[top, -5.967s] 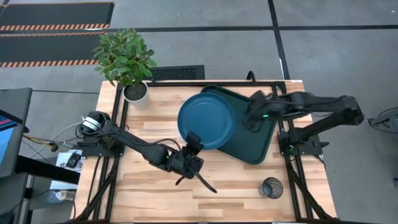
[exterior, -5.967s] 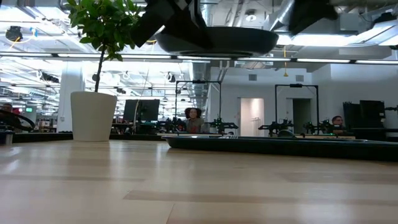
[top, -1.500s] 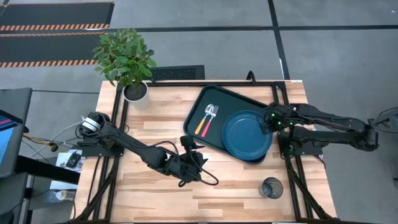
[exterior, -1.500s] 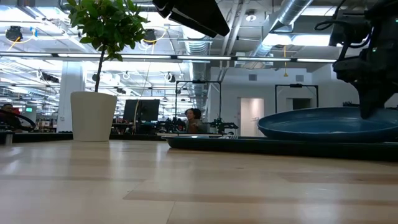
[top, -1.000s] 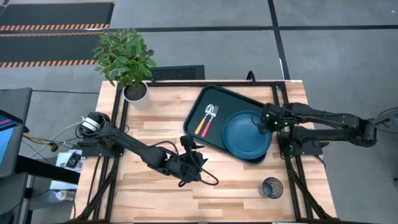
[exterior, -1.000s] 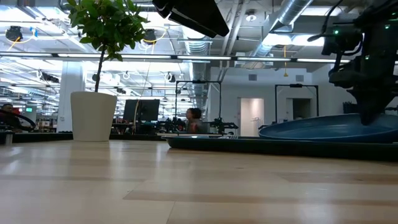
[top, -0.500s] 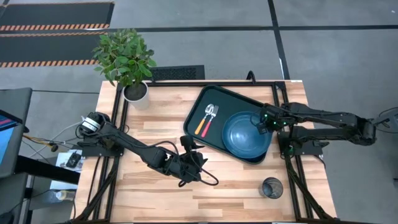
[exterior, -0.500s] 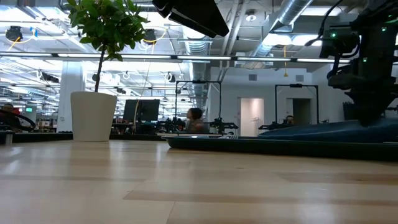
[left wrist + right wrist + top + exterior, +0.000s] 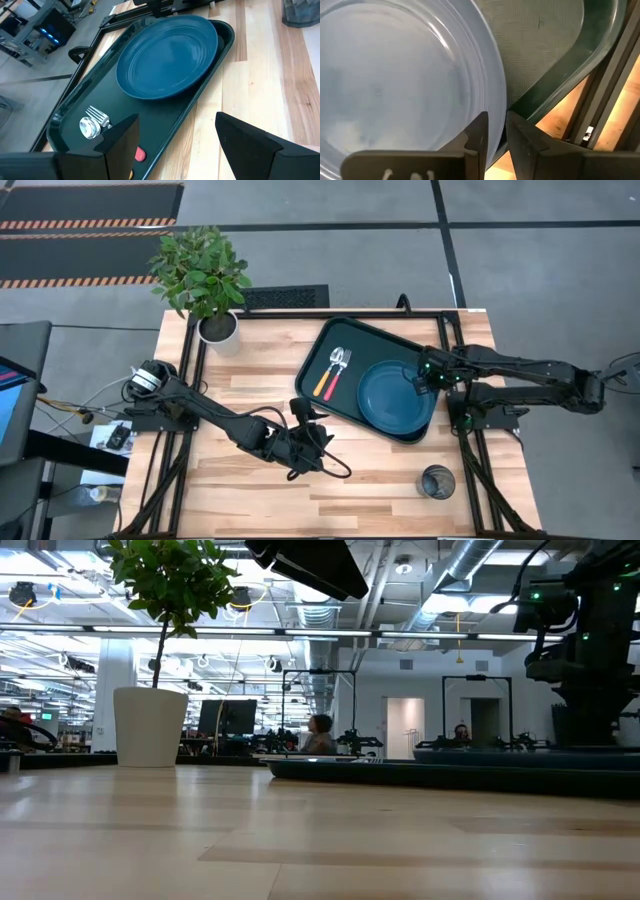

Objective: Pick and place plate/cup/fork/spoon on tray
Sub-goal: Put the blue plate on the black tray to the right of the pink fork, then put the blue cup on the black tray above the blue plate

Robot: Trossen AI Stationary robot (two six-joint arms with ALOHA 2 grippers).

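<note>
Plate (image 9: 396, 395) lies flat on the tray (image 9: 345, 334), on the tray's 4 o'clock half. Right gripper (image 9: 421, 377) sits at the plate's 2 o'clock rim; wrist view shows its fingers (image 9: 478, 135) nearly together with the rim edge in the gap, probably pinching it. Fork (image 9: 334, 370) and spoon (image 9: 328, 373) lie side by side at the tray's 9 o'clock. Cup (image 9: 436, 481) stands on the table (image 9: 240, 380), at 6 o'clock off the tray. Left gripper (image 9: 318, 442) over mid-table, fingers spread, empty.

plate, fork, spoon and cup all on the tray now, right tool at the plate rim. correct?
Not quite: the cup is off the tray, standing on the table, as the high view shows. The plate, fork and spoon are on the tray, with the right tool at the plate rim.
</note>
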